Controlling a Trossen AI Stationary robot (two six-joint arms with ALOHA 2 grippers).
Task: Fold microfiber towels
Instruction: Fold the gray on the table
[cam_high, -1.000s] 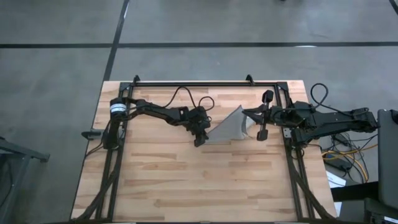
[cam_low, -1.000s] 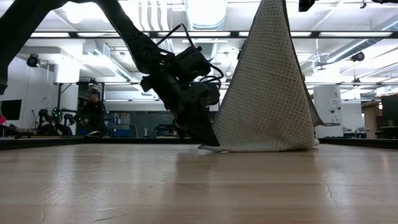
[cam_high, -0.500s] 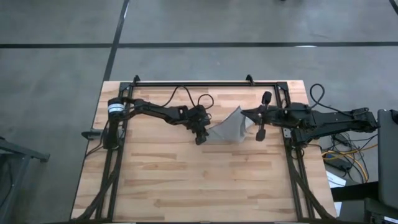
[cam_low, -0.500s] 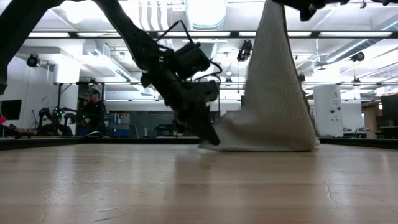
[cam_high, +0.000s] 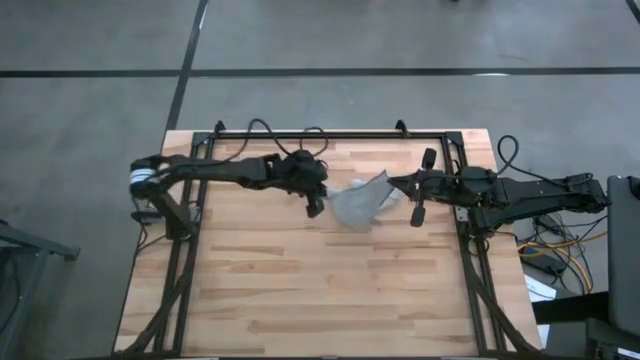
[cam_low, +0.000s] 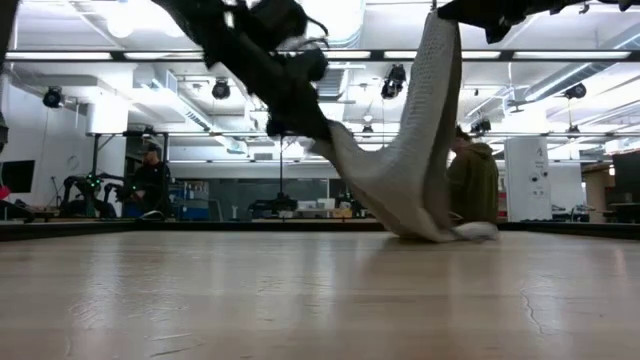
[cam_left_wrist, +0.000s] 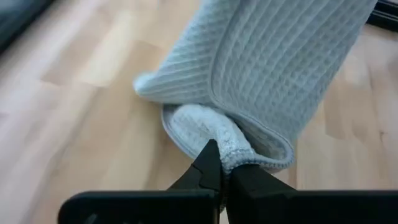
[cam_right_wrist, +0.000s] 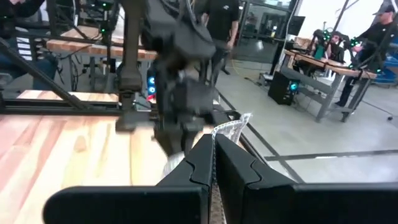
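Note:
The light grey-blue towel (cam_high: 358, 205) hangs in a sagging sling between my two grippers over the far middle of the table. Its lowest fold (cam_low: 440, 230) rests on the wood. My left gripper (cam_high: 316, 208) is shut on the towel's left end, lifted above the table (cam_low: 318, 128). My right gripper (cam_high: 392, 183) is shut on the towel's right end, higher up (cam_low: 445, 12). A pale strip of edge (cam_right_wrist: 229, 129) sticks out past the right fingers. My left gripper pinches a bunched corner of the towel (cam_left_wrist: 231, 155) between its two fingers, slanting down from the table's left. The cloth runs slack from there down to the table. My right gripper pinches the towel's upper edge (cam_right_wrist: 219, 138) between its two fingers, coming level from the table's right. The towel (cam_low: 432, 90) hangs below the fingers, its lower fold on the table.
A black frame rail (cam_high: 330, 133) runs along the table's far edge, with side rails down both sides. The near half of the table (cam_high: 320, 290) is bare wood. A person (cam_low: 475, 180) stands in the room behind the table.
My left gripper has risen from the table with the towel's left corner and gone a little toward the far edge. That corner has lifted clear; the towel, earlier a tent hanging from the right gripper, now sags between both grippers with its lowest fold on the table.

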